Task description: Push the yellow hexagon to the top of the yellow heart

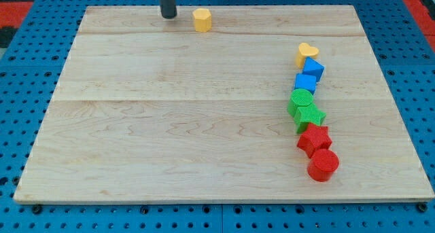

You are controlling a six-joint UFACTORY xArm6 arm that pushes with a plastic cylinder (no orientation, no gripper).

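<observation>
The pale wooden board (204, 124) lay flat on a blue perforated base (20, 77), with red perforated panels at the view's upper corners. All blocks but one formed a crooked column at the view's right.

Nearest the view's bottom stood the red plastic cylinder (323, 165). Touching it from above was the red star-shaped block (314, 138). Next up the column came the green star-shaped block (310, 116), pressed against the red star, and directly above it the green block of rounded or many-sided form (301, 98); its exact shape could not be made out. The two blue blocks followed: the lower blue cube (306, 82), and the upper blue block (314, 68), angular, set slightly to the view's right. The yellow heart-shaped block (306, 54) capped the column, touching the upper blue block.

The yellow hexagonal block (202, 20) stood alone near the board's top edge, well apart from the yellow heart, to the view's left of it and higher in the view.

My tip (168, 15) rested on the board just to the view's left of the yellow hexagon, with a narrow gap between them. The end effector was a plain dark rod; it had nothing to open or close and gripped nothing.
</observation>
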